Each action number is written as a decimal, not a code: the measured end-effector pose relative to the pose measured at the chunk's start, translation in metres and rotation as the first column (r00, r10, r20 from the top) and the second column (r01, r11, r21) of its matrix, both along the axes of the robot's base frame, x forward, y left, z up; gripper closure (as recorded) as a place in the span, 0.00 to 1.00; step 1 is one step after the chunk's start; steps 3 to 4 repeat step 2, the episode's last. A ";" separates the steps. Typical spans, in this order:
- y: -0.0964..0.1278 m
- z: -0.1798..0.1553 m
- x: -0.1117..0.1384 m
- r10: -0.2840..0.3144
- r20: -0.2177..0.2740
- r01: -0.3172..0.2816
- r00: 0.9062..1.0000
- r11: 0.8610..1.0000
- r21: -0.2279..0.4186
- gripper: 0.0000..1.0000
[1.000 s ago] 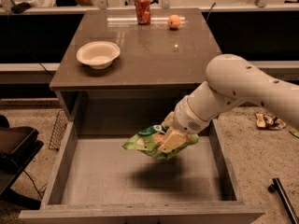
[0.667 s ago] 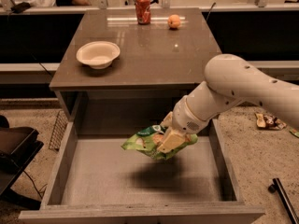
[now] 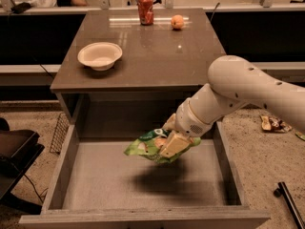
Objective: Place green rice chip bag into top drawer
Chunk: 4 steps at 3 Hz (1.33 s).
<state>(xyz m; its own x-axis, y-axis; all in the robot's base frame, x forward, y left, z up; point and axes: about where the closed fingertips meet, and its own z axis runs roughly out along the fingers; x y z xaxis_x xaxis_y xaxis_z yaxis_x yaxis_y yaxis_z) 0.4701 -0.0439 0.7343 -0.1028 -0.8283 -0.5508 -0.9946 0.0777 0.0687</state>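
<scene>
The green rice chip bag (image 3: 147,148) is crumpled bright green foil. It hangs in the air over the middle of the open top drawer (image 3: 95,185), held above its pale grey bottom, with its shadow below it. My gripper (image 3: 169,144) comes in from the right on a white arm and is opening at the bag's right end. One tan finger (image 3: 174,144) shows against the bag.
On the cabinet top stand a white bowl (image 3: 100,55) at the left, a red soda can (image 3: 145,8) at the back and an orange fruit (image 3: 177,21) beside it. A black chair (image 3: 14,156) is at the left. A dark bar (image 3: 288,202) lies on the floor at the right.
The gripper and the bag have stayed almost still over the drawer; the gripper has been opening.
</scene>
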 end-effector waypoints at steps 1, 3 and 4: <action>0.001 0.000 -0.001 0.003 -0.001 -0.003 1.000 1.000 -0.001 0.00; 0.001 0.000 -0.001 0.003 -0.001 -0.003 1.000 1.000 -0.001 0.00; 0.001 0.000 -0.001 0.003 -0.001 -0.003 1.000 1.000 -0.001 0.00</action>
